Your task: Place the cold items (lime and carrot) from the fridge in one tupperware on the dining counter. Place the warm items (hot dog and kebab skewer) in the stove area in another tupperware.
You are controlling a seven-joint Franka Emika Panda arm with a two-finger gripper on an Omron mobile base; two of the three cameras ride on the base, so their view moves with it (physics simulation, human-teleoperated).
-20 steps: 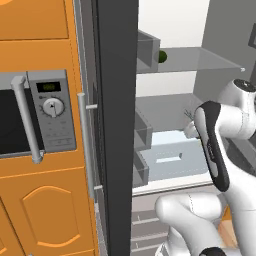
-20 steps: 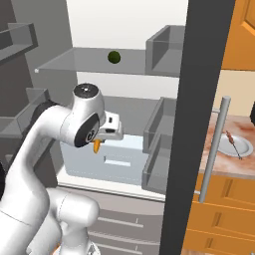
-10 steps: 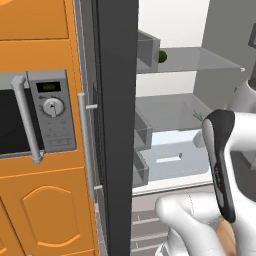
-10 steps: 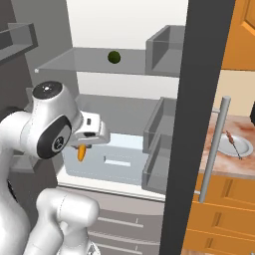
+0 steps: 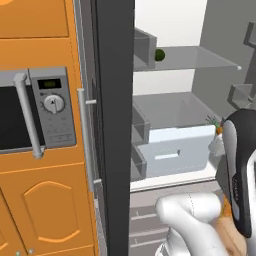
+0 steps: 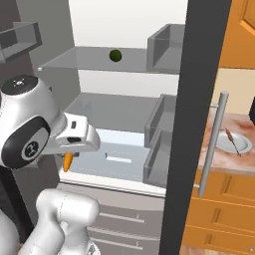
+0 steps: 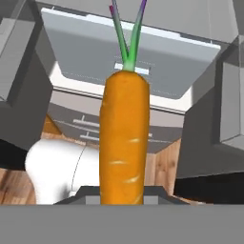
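- so, the gripper is clamped on the carrot, held out in front of the open fridge
- in the hand view the carrot fills the middle, orange body rising from the 6 o'clock edge and its green stalks forking toward 12 o'clock
- in the right base view the orange tip hangs down below the white hand at about 8 o'clock, in front of the pale drawer
- in the left base view a bit of orange and green leaf peeks out at 3 o'clock, just beside the dark arm link
- the lime sits on the glass top shelf at 12 o'clock in the right base view, well apart from the hand; in the left base view it shows as a dark green ball near 1 o'clock, beside a grey door bin
- the pale drawer lies on the lower level of the fridge, under the grey middle shelf
- the dark fridge door edge stands upright at 3 o'clock in the right base view, with a long grey handle on it
- past that door, at 3 o'clock, a skewer lies on a white plate on the counter
- a microwave sits in the orange cabinets at 9 o'clock in the left base view
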